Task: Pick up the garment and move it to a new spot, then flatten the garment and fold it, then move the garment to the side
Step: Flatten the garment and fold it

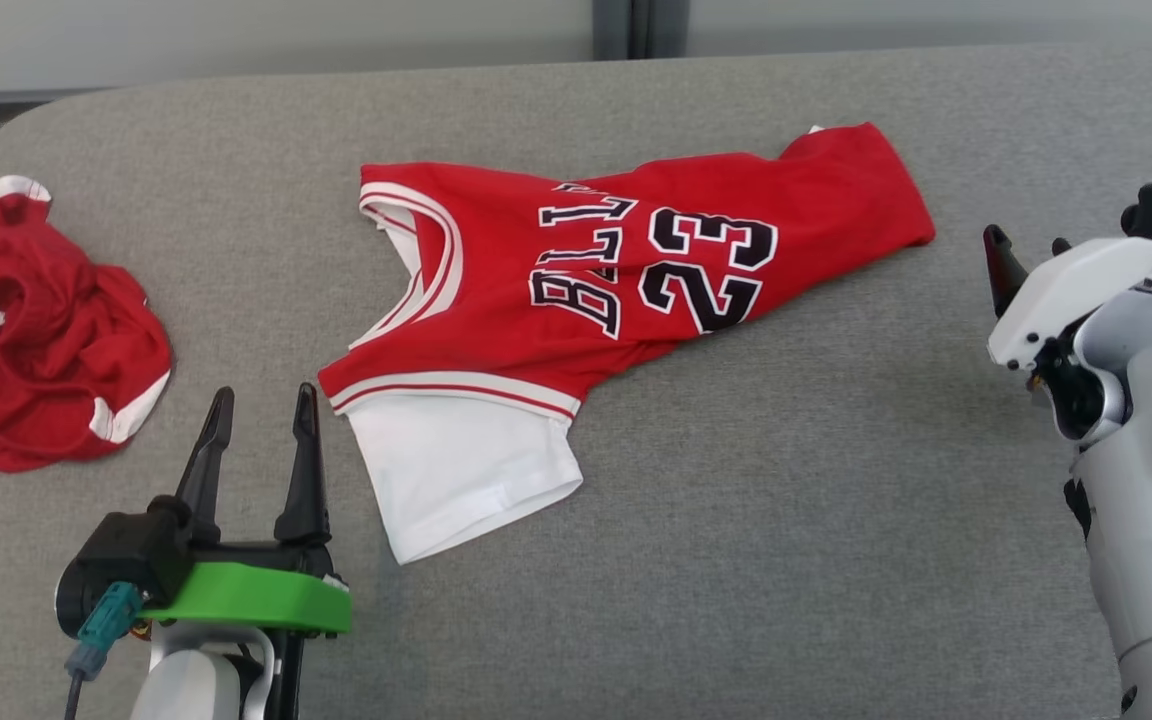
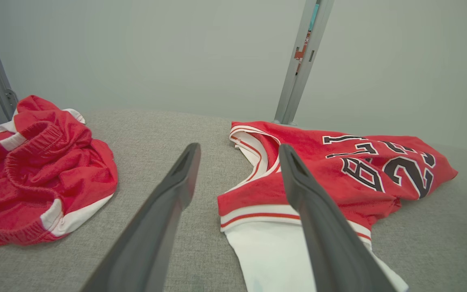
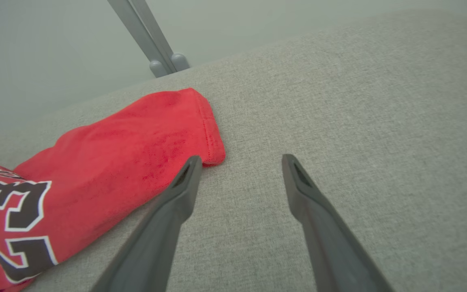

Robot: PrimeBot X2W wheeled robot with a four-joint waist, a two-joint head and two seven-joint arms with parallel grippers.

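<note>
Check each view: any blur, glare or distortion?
Head view: even light, no glare, jersey lettering sharp. Left wrist view: left gripper fingers soft near the lens, crumpled garment crisp. Right wrist view: right gripper fingers likewise soft, jersey hem sharp.

The table (image 1: 786, 520) has a grey fabric top. Red shorts (image 1: 36, 330) with white trim lie crumpled on the table at its left edge. A grey metal post (image 2: 300, 69) stands behind its far edge.

Grey fabric-covered table (image 1: 786, 520), red number 23 jersey (image 1: 636, 270) lying across the centre of the frame, crumpled red-and-white shorts (image 1: 36, 330) at the left edge, well apart from it
</note>
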